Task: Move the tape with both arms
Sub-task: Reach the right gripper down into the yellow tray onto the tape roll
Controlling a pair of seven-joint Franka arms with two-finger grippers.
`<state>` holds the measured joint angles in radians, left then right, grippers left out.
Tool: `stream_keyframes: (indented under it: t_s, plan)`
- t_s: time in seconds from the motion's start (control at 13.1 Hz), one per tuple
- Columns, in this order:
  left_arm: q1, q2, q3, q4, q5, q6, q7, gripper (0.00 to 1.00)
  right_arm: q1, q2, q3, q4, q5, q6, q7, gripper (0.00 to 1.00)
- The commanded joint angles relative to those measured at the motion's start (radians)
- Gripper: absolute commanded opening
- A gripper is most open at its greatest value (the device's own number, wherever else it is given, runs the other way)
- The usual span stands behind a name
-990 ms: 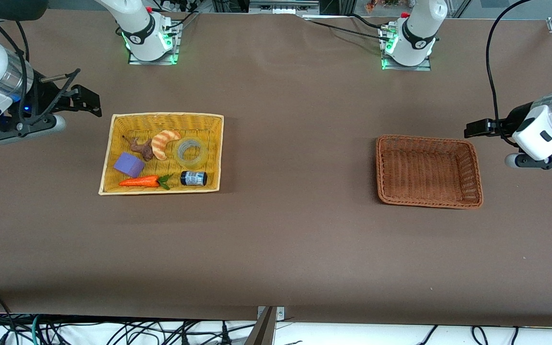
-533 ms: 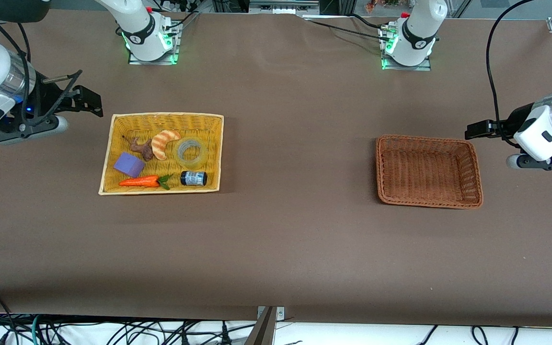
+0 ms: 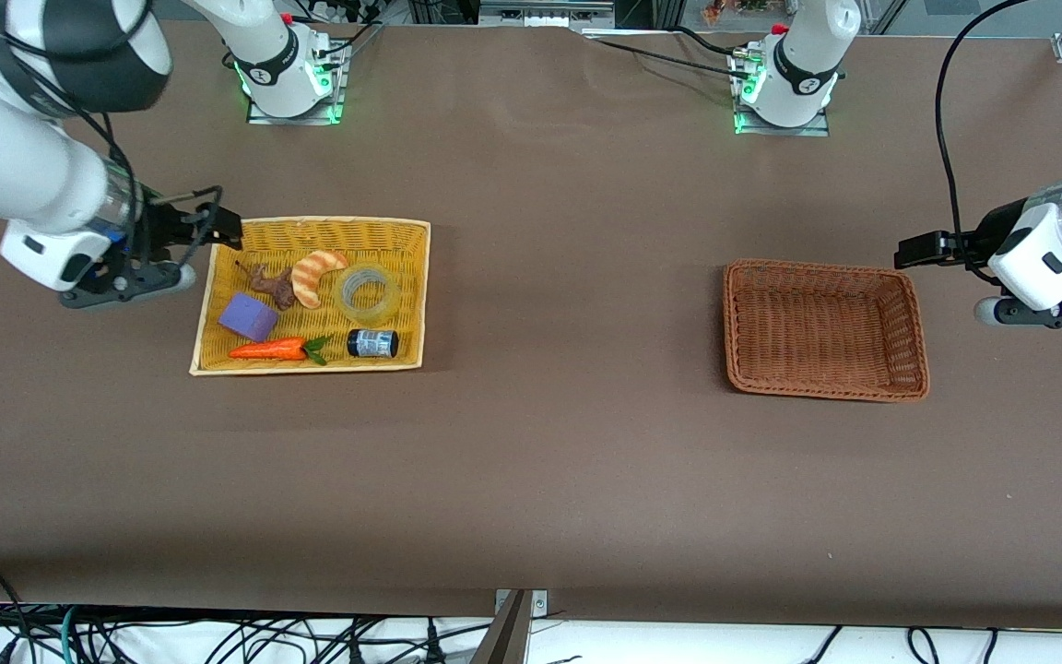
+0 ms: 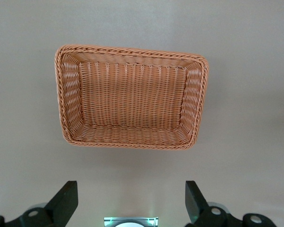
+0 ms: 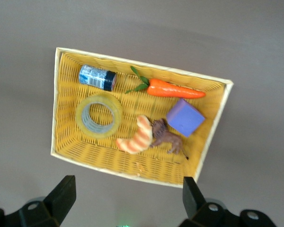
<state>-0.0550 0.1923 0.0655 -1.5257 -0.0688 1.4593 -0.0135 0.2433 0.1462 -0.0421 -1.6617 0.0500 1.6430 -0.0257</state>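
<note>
The yellow basket serves as the landmark; it sits toward the right arm's end of the table. Along its edge nearest the front camera lie a toy carrot and, beside it, a small black jar on its side. A purple block rests just farther from the camera than the carrot. The tape lies flat in the basket, just farther than the jar, close to the wall that faces the brown basket, with its hollow centre facing up. Beside the tape is a striped croissant, touching a brown animal figure.

The right gripper hovers over the basket's corner farthest from the camera, at the right arm's end. In the right wrist view its fingers stand wide apart with nothing between them, and the tape shows below, untouched.

Well apart from the yellow basket, toward the left arm's end, sits an empty brown basket. The left gripper waits in the air just past that basket's end, its fingers spread wide and holding nothing.
</note>
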Motion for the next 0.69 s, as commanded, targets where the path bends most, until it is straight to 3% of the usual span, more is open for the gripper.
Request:
stream_keyframes:
  t_s: [0.0, 0.23, 0.61]
  plan:
    - [0.003, 0.015, 0.002, 0.030, -0.019, -0.005, 0.010, 1.00, 0.004, -0.026, 0.053, -0.171, 0.004, 0.169, 0.088, 1.00]
    - [0.003, 0.015, 0.002, 0.030, -0.020, -0.005, 0.010, 1.00, 0.005, -0.011, 0.094, -0.338, 0.004, 0.381, 0.132, 1.00]
    - [0.003, 0.015, 0.002, 0.030, -0.020, -0.005, 0.010, 1.00, 0.040, 0.053, 0.103, -0.581, 0.002, 0.731, 0.196, 1.00]
